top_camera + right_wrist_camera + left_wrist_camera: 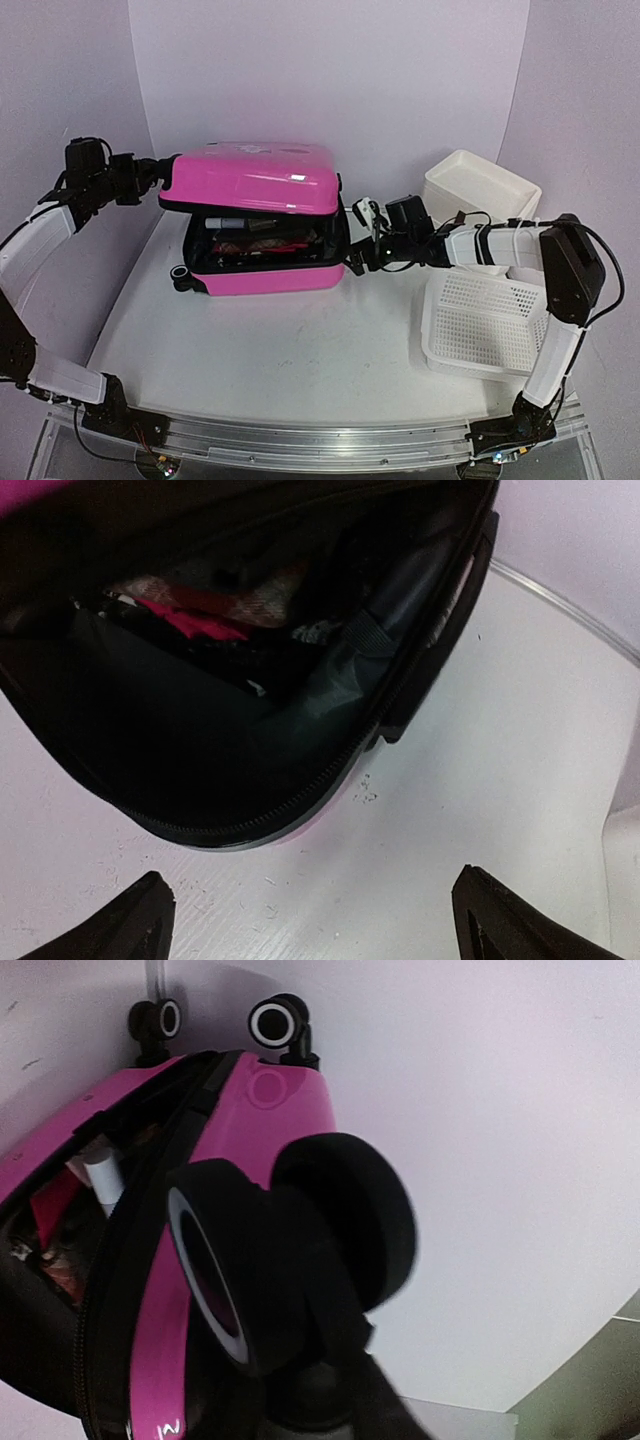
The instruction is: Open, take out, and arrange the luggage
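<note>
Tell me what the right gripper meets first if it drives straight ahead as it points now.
Likely the luggage: the open right gripper faces the lower shell's black zip rim, close ahead; exact gap unclear.

Glossy, smooth pink hard plastic for the luggage (250, 175) shell, with a highlight on the lid; matt black cloth for its lining (150, 710) and zip band (330, 775). Matt black wheel (340, 1210), white-ringed. Perforated white plastic for the mesh basket (485, 325). Matt white table (280, 350), faintly scuffed. Brushed metal rail (300, 440).
</note>
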Controlling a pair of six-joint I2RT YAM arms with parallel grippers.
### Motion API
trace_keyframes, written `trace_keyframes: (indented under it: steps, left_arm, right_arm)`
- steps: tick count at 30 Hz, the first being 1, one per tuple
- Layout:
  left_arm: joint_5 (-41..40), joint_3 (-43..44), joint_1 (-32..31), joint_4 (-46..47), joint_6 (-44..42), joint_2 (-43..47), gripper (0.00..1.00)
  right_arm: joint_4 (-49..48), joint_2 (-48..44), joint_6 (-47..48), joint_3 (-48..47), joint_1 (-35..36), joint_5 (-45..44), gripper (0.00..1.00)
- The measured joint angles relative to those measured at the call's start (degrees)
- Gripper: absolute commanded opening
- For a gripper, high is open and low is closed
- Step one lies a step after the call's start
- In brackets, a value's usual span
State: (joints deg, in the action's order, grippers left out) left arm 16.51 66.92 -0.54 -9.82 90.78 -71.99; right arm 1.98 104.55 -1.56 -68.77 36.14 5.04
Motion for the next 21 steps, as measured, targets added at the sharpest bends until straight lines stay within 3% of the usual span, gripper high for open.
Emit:
trace_keyframes:
  steps: [6, 12, 14, 15, 21]
  left_arm:
    - [0.1, 6.5, 0.2, 4.7, 4.5, -1.2, 0.00]
    - [0.3, 11.3, 0.2, 8.0, 6.5, -3.2, 0.00]
    - [0.8, 11.9, 0.2, 8.0, 4.8, -3.9, 0.06]
    - [1.4, 12.1, 0.2, 7.9, 3.0, -4.2, 0.12]
    - [10.3, 7.0, 0.2, 9.0, -15.9, -1.4, 0.80]
  right_arm:
    - [-17.8, 0.2, 4.4, 1.2, 0.0, 1.9, 0.98]
    - [-23.6, 5.9, 5.9, -1.5, 0.6, 5.1, 0.98]
    - [-23.8, 7.6, 5.6, -2.9, 0.8, 5.0, 0.98]
    - [-23.8, 7.6, 5.6, -3.0, 0.9, 5.0, 0.98]
    - [-24.9, 7.7, 5.2, -3.2, 0.9, 5.9, 0.98]
